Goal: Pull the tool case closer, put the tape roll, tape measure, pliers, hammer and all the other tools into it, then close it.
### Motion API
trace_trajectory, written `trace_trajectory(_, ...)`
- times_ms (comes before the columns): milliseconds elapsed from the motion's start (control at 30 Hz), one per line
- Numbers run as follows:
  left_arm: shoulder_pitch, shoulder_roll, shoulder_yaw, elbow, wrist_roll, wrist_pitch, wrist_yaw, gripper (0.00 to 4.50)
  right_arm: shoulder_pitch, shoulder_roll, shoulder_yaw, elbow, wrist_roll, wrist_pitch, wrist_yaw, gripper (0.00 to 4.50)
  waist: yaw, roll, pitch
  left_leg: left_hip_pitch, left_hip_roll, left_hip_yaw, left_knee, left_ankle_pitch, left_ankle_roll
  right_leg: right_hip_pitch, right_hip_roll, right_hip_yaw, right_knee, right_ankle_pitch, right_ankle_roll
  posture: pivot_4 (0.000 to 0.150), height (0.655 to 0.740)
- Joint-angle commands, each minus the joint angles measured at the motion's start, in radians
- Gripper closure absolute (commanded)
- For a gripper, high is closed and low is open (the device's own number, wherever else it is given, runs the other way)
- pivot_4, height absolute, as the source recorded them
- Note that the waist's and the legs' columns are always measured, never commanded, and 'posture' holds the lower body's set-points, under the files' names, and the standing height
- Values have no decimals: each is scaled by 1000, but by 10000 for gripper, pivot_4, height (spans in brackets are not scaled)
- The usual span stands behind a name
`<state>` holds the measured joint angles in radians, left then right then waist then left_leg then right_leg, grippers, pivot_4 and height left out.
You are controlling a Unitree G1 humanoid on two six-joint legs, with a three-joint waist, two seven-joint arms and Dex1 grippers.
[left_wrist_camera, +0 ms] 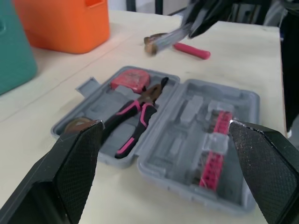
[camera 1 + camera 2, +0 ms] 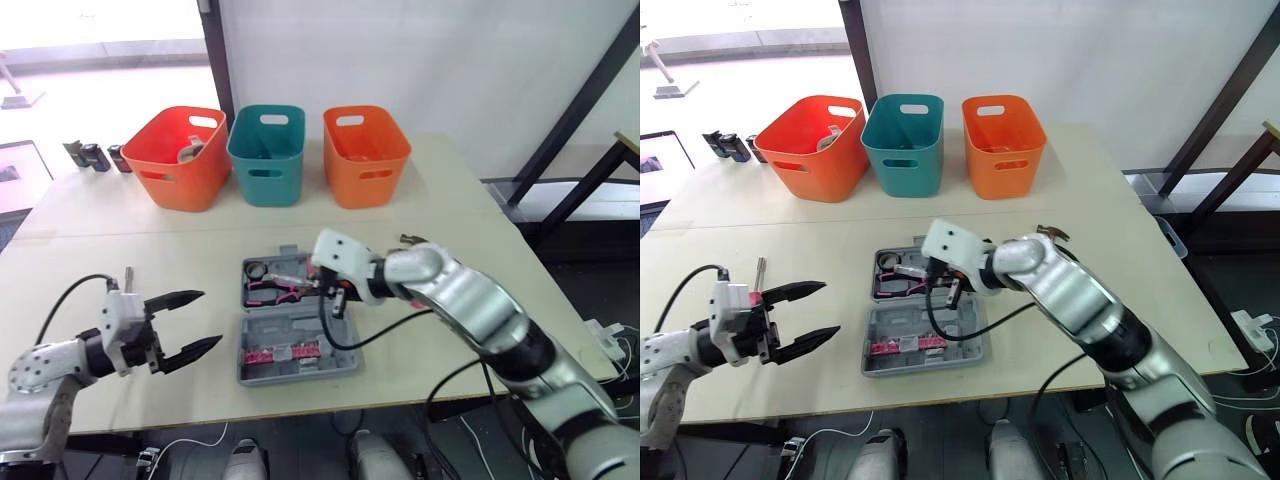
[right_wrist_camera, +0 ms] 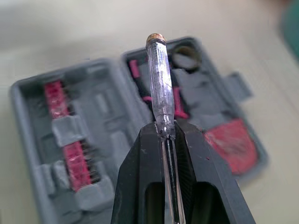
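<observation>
Three bins stand side by side along the far side of the counter [image 2: 470,215]: red-orange bin [image 2: 180,160], teal bin [image 2: 266,160], orange bin [image 2: 365,158]. The tool case [image 2: 297,325] lies open near the front edge, between the two arms. Its tool half is away from the robot, and the half with the pink bit rows [image 2: 282,351] is nearer. Pliers [image 2: 272,290] with pink grips sit in the far half. Left end effector [image 2: 208,318] hangs above the counter left of the case, fingers spread wide, holding nothing, clear of the case. Right end effector [image 2: 335,296] is over the right end of the far half; its grip can't be judged from the head views.

Left wrist view: both black fingers [image 1: 70,177] are wide apart, framing the case. The tool half holds the red tape measure [image 1: 131,78], the pliers lying diagonally beside it, and the tape roll [image 1: 78,125] in a corner recess. Above the case's far edge the right end effector grips a screwdriver [image 1: 166,37], brass cap outward. A pink-handled hammer [image 1: 192,51] lies on the counter beyond the case, outside it.

Right wrist view: end effector pinched tight on the shaft of the screwdriver, just below the clear handle, cap pointing away from the wrist, held above the open case. Tape measure and tape roll sit blurred below in the tool half, bit rows in the other half.
</observation>
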<state>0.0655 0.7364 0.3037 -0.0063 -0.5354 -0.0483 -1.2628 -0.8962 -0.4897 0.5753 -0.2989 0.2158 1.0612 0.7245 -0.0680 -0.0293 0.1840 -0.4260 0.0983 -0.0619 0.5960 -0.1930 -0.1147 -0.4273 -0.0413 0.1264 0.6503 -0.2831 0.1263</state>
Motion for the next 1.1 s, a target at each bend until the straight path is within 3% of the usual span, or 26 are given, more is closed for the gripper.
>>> trace_trajectory(33,7,21,28,-3,-27,5,-31,0,-48,62,81,85,-48,-47,14,44780,1,0,0,0,0,0,0,0,0,0,0,0,0,0,0,1500,7400)
trace_trajectory(267,35,20,22,-27,-20,1,-49,0,-71,157,193,239,-134,-127,34,44780,-1,0,0,0,0,0,0,0,0,-1,0,0,1,0,0,1500,7400)
trace_trajectory(1100,38,21,23,-43,-19,-2,-42,0,-38,223,195,564,-310,-524,209,44780,-2,0,0,0,0,0,0,0,0,-1,0,0,2,0,1,1500,7400)
